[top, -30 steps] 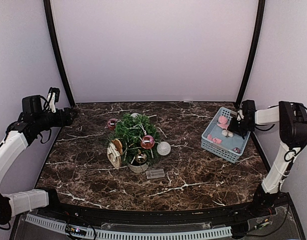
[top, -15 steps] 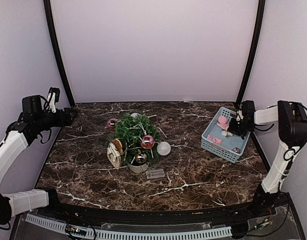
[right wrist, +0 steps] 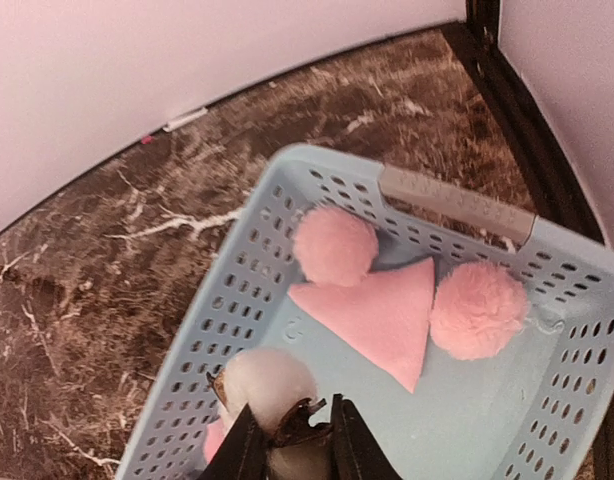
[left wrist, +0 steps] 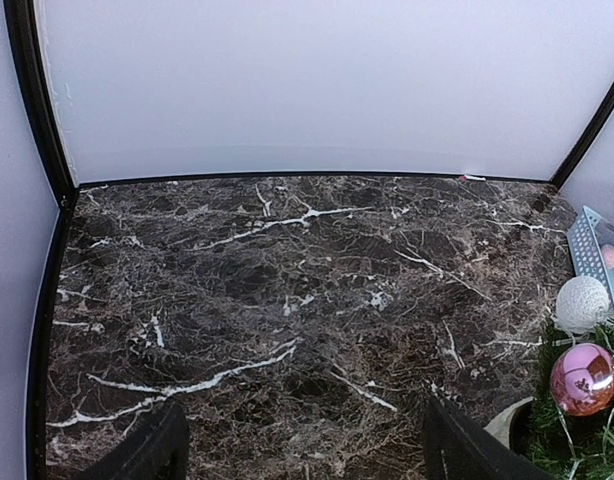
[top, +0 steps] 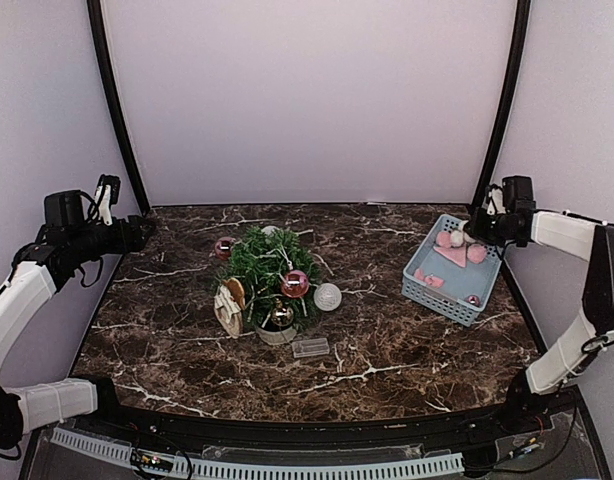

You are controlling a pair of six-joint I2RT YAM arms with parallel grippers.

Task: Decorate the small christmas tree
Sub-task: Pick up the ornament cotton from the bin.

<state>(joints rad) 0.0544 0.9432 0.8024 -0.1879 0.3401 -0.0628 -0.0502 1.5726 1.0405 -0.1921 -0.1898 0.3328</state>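
Two tools: my right tool (right wrist: 292, 425) is pinched nearly closed on what looks like a white ornament (right wrist: 269, 388) over the blue basket (right wrist: 457, 200). The left tool (left wrist: 302, 460) hangs wide, empty. Pick made, I judge. Next comes a carry to the small christmas tree (top: 267, 280) mid-tabletop (top: 387, 350).

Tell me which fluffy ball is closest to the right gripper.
The white ball, right at the right gripper; the two pink balls lie farther, flanking the pink triangle.
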